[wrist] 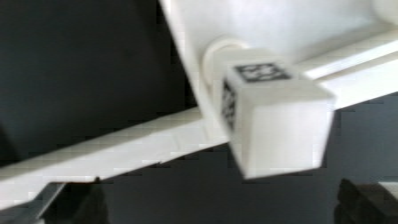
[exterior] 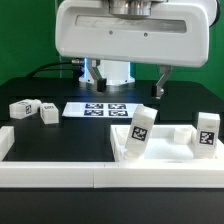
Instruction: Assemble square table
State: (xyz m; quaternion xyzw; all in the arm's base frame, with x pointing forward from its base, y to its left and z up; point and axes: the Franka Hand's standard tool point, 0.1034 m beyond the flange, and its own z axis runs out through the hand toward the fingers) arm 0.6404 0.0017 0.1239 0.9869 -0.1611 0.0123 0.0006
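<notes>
We find the end effector [wrist: 203, 200] spread wide, holding nothing (over a table leg [wrist: 270, 110]). We judge leg-fitting underway; next needs a square grasp.

Leg [exterior: 142, 128] on table top [exterior: 166, 156], marker board [exterior: 100, 108] behind, second leg [exterior: 20, 108] at exterior view's right

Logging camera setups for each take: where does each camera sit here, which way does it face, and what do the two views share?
Exterior view: off the arm, low at the table's front edge, facing across the black table toward the arm, whose white body fills the upper picture.
Wrist view: on the wrist, looking down close at a tagged leg; dark fingertips show, spread apart.
Shared: apparently that leg, at the square top, and a white rail.
</notes>
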